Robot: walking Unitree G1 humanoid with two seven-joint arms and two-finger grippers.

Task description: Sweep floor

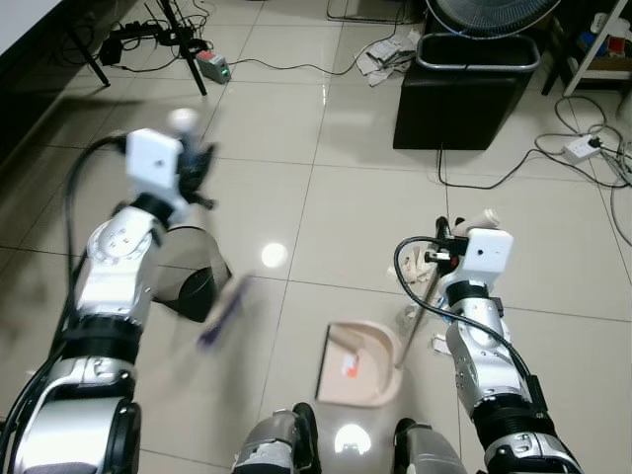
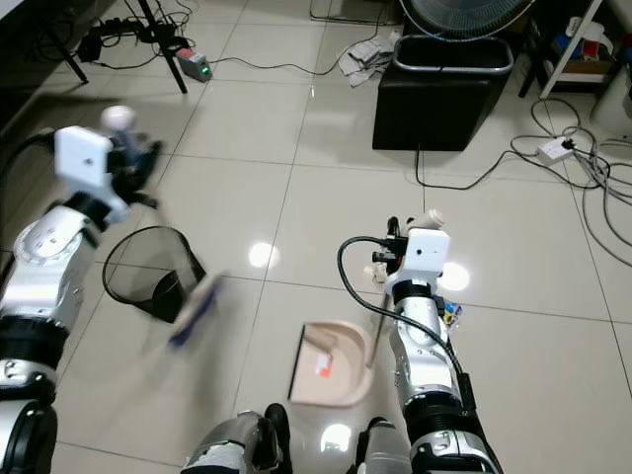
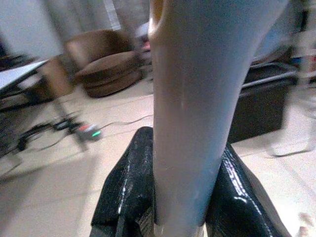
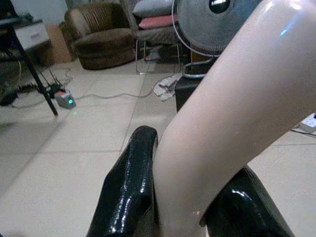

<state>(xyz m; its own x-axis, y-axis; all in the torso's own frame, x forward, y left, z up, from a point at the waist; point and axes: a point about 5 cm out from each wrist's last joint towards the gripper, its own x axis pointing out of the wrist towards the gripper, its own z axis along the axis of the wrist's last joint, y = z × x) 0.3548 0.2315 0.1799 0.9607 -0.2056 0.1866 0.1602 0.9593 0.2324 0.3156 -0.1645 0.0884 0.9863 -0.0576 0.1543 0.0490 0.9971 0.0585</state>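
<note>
My left gripper [image 1: 197, 163] is raised over the floor on the left, shut on the pale broom handle [image 3: 192, 98]. The broom's purple-bristled head [image 1: 222, 311] is blurred, low beside the black mesh wastebasket [image 2: 148, 262]. My right gripper [image 1: 446, 242] is shut on the beige dustpan handle [image 4: 222, 113], whose thin shaft runs down to the dustpan [image 1: 357, 365]. The dustpan rests on the tiles just ahead of my feet, with a small orange scrap inside. Scraps of litter [image 1: 432, 262] lie on the tiles around the right gripper.
A black bin [image 1: 464, 89] with a fan [image 1: 489, 15] behind it stands ahead on the right. Cables and a power strip [image 1: 583, 148] trail across the floor at right. Tripod legs [image 1: 183, 44] and a small box with a green light [image 1: 213, 67] stand ahead left.
</note>
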